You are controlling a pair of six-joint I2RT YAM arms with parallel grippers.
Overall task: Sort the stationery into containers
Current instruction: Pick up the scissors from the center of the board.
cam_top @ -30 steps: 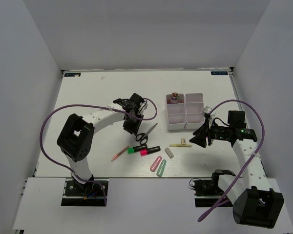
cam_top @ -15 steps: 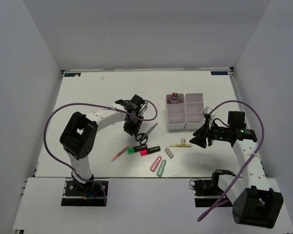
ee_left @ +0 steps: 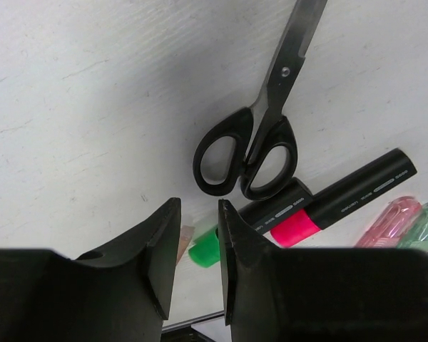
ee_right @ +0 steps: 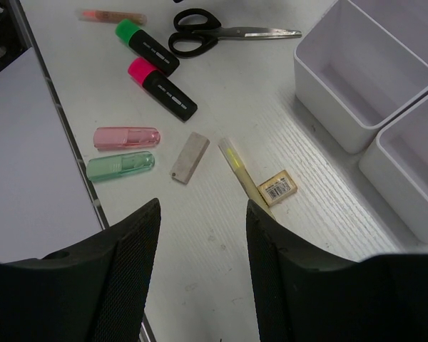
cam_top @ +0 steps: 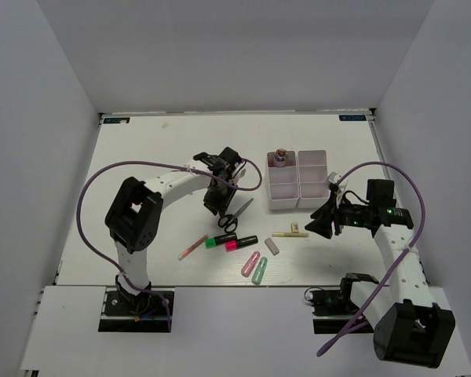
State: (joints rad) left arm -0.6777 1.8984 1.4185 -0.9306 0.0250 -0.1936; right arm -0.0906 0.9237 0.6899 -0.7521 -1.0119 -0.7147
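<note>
Black-handled scissors (cam_top: 237, 212) lie on the white table, handles (ee_left: 245, 158) just ahead of my left gripper (ee_left: 198, 214). Its jaws stand a narrow gap apart with nothing between them, hovering over the table beside the scissors' handles (cam_top: 213, 208). Below lie a green-ended highlighter (ee_left: 271, 209), a pink-ended highlighter (ee_left: 353, 197) and a thin pink pen (cam_top: 193, 247). Pink (ee_right: 126, 137), green (ee_right: 120, 165) and grey (ee_right: 190, 157) erasers lie near a pale yellow pen (ee_right: 241, 173). My right gripper (ee_right: 202, 206) hangs open and empty above them. The containers (cam_top: 298, 188) stand at right, a pink round piece (cam_top: 280, 156) in the far-left compartment.
A small tan block with a barcode (ee_right: 277, 187) rests beside the yellow pen. The table's near edge (ee_right: 71, 142) runs close to the erasers. Purple cables loop from both arms, the left one (cam_top: 90, 188) arching over the table's left side.
The left arm's wrist has shifted a little to the right, toward the scissors. The right arm and every item on the table have stayed put.
</note>
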